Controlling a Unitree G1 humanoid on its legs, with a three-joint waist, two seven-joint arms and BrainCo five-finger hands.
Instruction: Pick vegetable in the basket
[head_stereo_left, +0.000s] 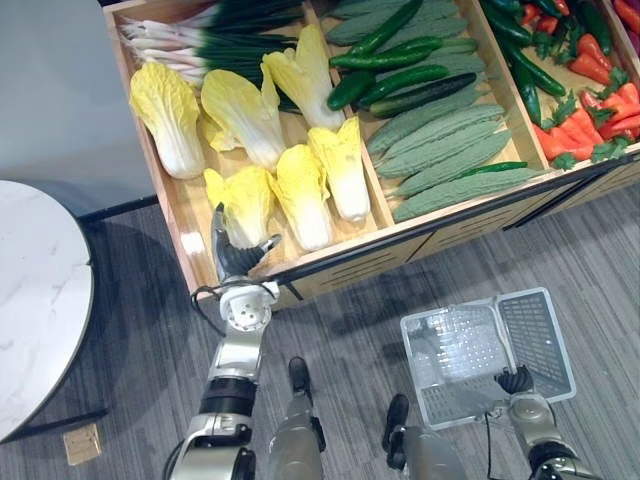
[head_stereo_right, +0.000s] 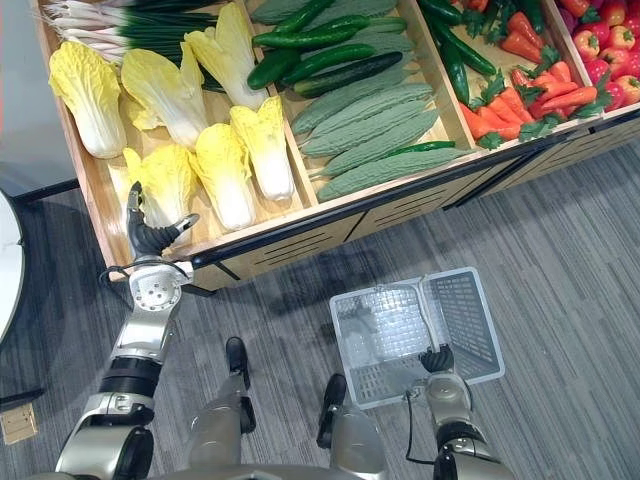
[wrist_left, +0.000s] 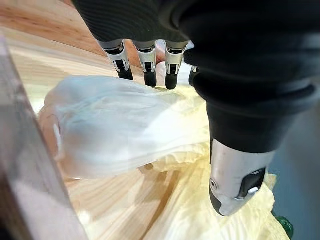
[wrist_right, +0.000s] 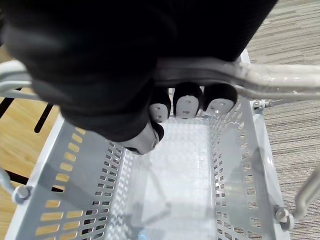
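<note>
1. A round white marbled table (head_stereo_left: 40, 300) stands at the far left on the grey floor (head_stereo_left: 600, 270).
2. Just to its right, a wooden counter (head_stereo_left: 330, 262) is split into compartments full of vegetables.
3. The leftmost compartment holds green onions (head_stereo_left: 230, 30) at the back and several yellow-white cabbages (head_stereo_left: 250, 115) in front of them.
4. The left hand (head_stereo_left: 237, 258) is at the front edge of this compartment, right beside the nearest cabbage (head_stereo_left: 243, 203). Its fingers (wrist_left: 148, 62) are straight and its thumb stands apart, so it grasps nothing. Whether it touches the leaves cannot be told.
5. The next compartment holds dark green cucumbers (head_stereo_left: 400, 75) lying above bumpy pale green gourds (head_stereo_left: 440, 150).
6. Further right lie long green peppers (head_stereo_left: 530, 70) and orange carrots (head_stereo_left: 580, 125), with red and yellow peppers (head_stereo_right: 610, 45) in the last compartment.
7. In front of the counter, the right hand (head_stereo_left: 516, 380) is clenched round the handle (wrist_right: 270, 75) of a grey plastic basket (head_stereo_left: 535, 335), holding it above the floor, well apart from the cabbages.
</note>
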